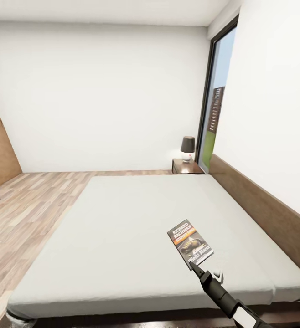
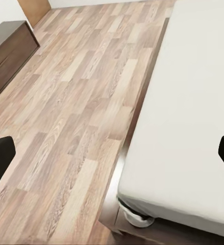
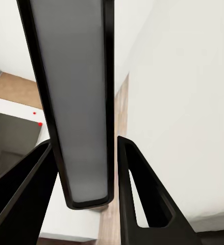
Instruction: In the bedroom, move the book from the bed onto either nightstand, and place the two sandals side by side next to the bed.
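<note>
Head view, right gripper [image 1: 194,265] at book [image 1: 190,243], above bed [image 1: 122,228]

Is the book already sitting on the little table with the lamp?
No, the book is held above the bed's grey mattress in the right gripper, while the nightstand with the lamp stands far beyond it.

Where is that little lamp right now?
In the head view, the lamp stands on the nightstand at the far right corner of the bed, just beside the tall window.
</note>
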